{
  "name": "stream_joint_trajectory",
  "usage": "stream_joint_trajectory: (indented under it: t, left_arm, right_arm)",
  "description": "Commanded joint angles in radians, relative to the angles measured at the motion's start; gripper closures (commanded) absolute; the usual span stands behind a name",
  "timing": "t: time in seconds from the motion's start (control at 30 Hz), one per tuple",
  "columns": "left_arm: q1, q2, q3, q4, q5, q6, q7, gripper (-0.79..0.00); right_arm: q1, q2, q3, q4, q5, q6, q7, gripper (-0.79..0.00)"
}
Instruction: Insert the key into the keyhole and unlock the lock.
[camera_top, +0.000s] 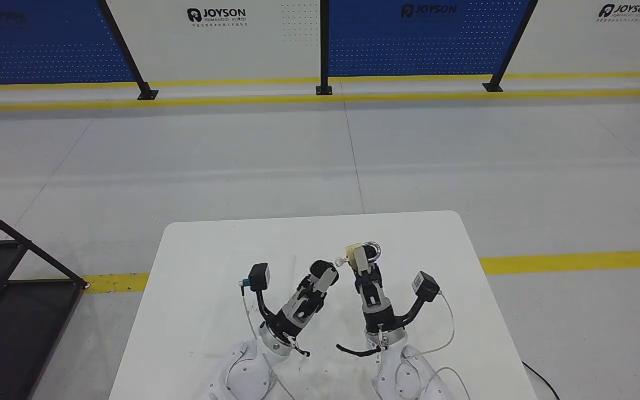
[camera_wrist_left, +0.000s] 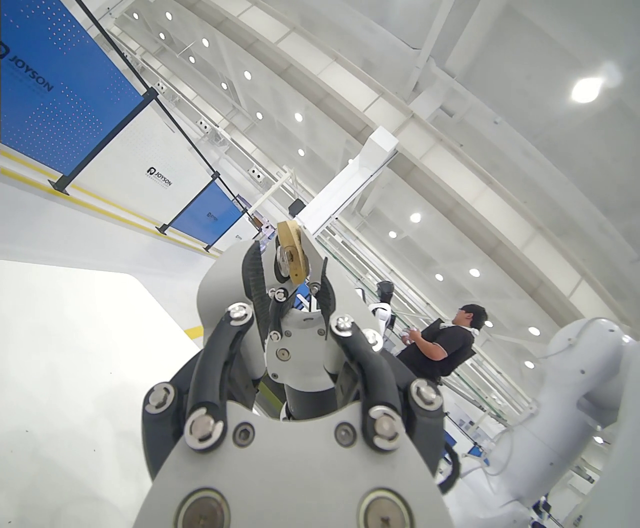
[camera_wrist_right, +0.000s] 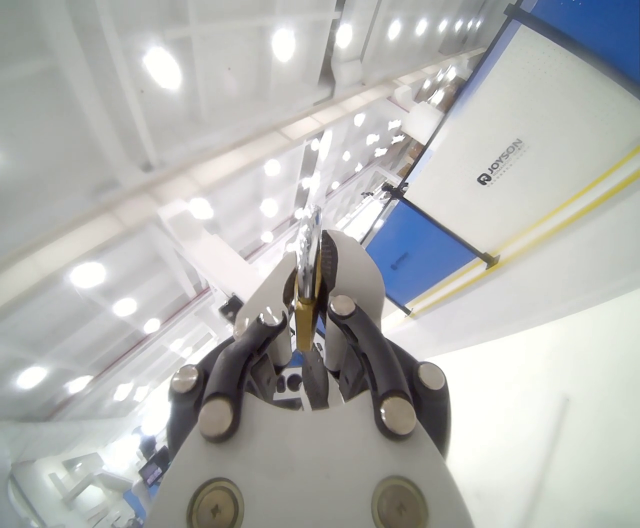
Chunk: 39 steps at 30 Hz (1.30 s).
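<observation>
The lock (camera_top: 353, 256) is held up in the air above the white desk (camera_top: 200, 300), near its middle, between the two arms. The right pincer (camera_wrist_right: 307, 267) is clenched on the broad faces of its brass body, and the bright shackle (camera_wrist_right: 310, 240) sticks out past the tips. The left pincer (camera_wrist_left: 289, 265) sits just beside the lock, pointing at it from the other side, so the brass body shows right at its tip in its own wrist view. This pincer is partly open. A small bright round part (camera_wrist_left: 283, 261) lies against the brass there. It could be the keyhole face or the head of the key, and the views do not settle which. The key itself cannot be made out for certain. As I read it, the lock is lifted and presented, and the two arms are brought together for insertion. Seating the key fully, turning it and springing the shackle appear to be left, since the shackle shows no clear sign of being open.
</observation>
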Motion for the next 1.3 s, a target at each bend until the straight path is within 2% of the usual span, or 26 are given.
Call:
stream_joint_trajectory:
  t: [0.0, 0.63, 0.73, 0.83, 1.27]
  left_arm:
    - [-0.002, 0.000, 0.003, -0.001, -0.004, 0.003, -0.004, -0.265]
    - [-0.013, -0.003, 0.010, 0.003, -0.024, 0.020, -0.001, -0.203]
    - [-0.014, -0.003, 0.010, 0.002, -0.026, 0.021, -0.002, -0.135]
    - [-0.014, -0.003, 0.009, 0.002, -0.024, 0.020, -0.002, -0.003]
    - [-0.016, -0.003, 0.008, 0.000, -0.004, 0.031, 0.006, 0.000]
  right_arm:
    - [0.000, 0.000, -0.001, -0.001, -0.001, 0.002, 0.006, 0.000]
    - [-0.003, 0.000, 0.000, -0.004, -0.009, -0.002, 0.026, 0.000]
    - [-0.003, -0.001, -0.001, -0.003, -0.010, -0.003, 0.029, 0.000]
    - [-0.003, -0.001, -0.002, -0.002, -0.010, 0.000, 0.030, 0.000]
    - [-0.004, -0.002, -0.007, 0.002, -0.029, 0.003, 0.032, 0.000]
